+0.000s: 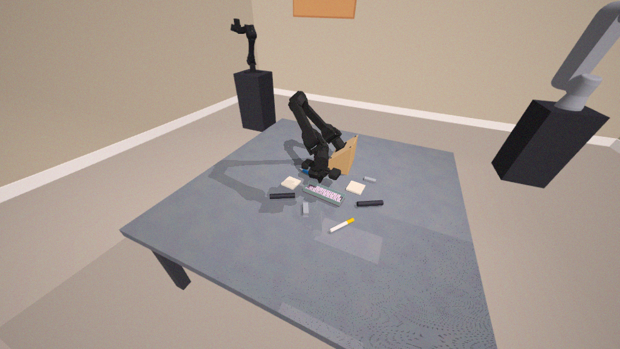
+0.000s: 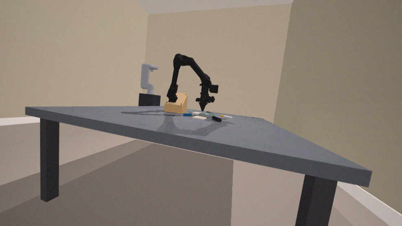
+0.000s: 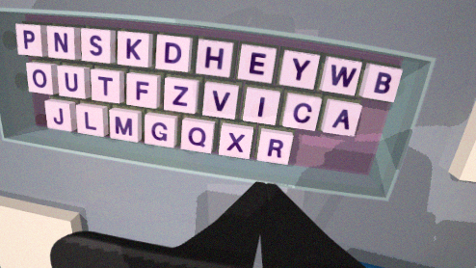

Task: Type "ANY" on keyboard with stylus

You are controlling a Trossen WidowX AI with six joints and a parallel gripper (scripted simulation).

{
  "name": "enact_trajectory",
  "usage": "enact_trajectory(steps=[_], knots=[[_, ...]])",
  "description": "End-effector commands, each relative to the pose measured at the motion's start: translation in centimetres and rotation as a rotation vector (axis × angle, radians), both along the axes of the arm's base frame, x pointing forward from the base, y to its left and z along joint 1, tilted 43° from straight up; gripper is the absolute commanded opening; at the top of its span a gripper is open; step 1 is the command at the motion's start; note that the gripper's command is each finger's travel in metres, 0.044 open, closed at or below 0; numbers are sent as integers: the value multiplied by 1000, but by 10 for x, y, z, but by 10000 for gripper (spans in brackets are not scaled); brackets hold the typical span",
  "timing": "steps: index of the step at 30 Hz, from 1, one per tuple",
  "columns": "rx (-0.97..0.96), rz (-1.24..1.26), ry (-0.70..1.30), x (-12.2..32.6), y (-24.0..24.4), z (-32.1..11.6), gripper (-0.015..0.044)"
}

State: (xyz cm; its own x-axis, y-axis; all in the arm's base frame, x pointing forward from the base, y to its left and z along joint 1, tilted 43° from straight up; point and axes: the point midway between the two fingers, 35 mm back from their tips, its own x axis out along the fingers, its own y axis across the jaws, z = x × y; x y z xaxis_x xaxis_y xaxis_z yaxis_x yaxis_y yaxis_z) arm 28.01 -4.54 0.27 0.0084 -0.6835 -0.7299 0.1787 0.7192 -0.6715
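Gripper [image 1: 320,179] [image 2: 202,110] [image 3: 263,192] shut and empty, I lean over a blue-gray table [image 1: 242,243] [image 2: 224,143] between beige walls [image 1: 433,56] [image 2: 219,36].

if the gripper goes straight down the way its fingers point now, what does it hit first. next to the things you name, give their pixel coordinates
Probably the keyboard [image 1: 325,194] [image 2: 206,114] [image 3: 145,155], near its edge beside the R key [image 3: 275,148]. The gripper [image 1: 320,179] [image 2: 202,110] [image 3: 263,192] points down, but depth is unclear; it might just miss the edge and meet the desk [image 1: 242,243] [image 2: 252,137] [image 3: 159,185].
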Motion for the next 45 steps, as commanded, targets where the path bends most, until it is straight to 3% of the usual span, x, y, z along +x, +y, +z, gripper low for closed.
enact_trajectory(steps=[1, 5, 12, 25, 31, 40, 45], knots=[[2, -4, -6, -1, 1, -1, 0], [4, -3, -6, 2, 7, -6, 0], [6, -4, -7, 13, 57, -52, 0], [6, -4, -7, 13, 57, -52, 0], [9, -4, -7, 13, 97, -10, 0], [7, 8, -9, 13, 97, -10, 0], [48, 47, 69, 12, 81, -1, 131]])
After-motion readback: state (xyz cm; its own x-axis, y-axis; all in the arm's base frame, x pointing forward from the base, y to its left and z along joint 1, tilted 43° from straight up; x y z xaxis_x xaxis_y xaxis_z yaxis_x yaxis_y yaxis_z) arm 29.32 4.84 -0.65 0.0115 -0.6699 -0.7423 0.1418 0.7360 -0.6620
